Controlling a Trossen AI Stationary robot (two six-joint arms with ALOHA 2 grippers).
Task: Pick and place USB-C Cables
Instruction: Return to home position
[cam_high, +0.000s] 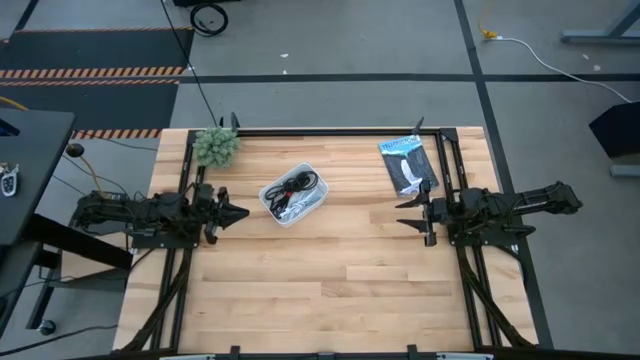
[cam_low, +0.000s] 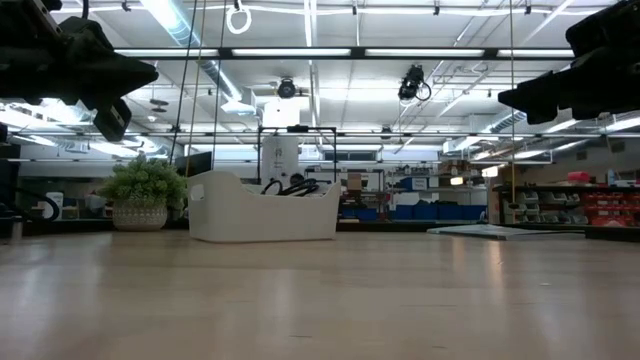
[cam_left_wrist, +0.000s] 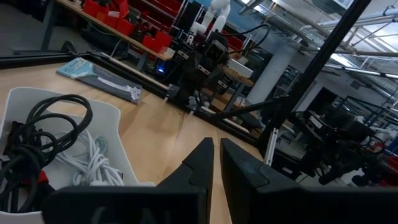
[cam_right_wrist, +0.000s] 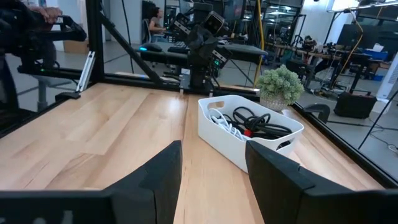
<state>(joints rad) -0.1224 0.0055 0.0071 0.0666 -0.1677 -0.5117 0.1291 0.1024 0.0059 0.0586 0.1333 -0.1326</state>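
The USB-C cables lie heaped in a white bin (cam_high: 294, 195) on the table's far left half. A black coil (cam_left_wrist: 43, 130) and a white cable (cam_left_wrist: 87, 158) show in the left wrist view, and a red tie (cam_right_wrist: 249, 132) in the right wrist view. My left gripper (cam_high: 240, 212) hovers just left of the bin, above the table, fingers shut (cam_left_wrist: 216, 142) and empty. My right gripper (cam_high: 403, 213) hovers at the table's right side, well away from the bin, open (cam_right_wrist: 214, 146) and empty.
A flat black-and-blue packet (cam_high: 408, 165) with a broad white shape pictured on it lies at the far right, just beyond my right gripper. A small potted plant (cam_high: 216, 147) stands at the far left corner beside the bin. Bare wood fills the table's middle and near half (cam_high: 320, 290).
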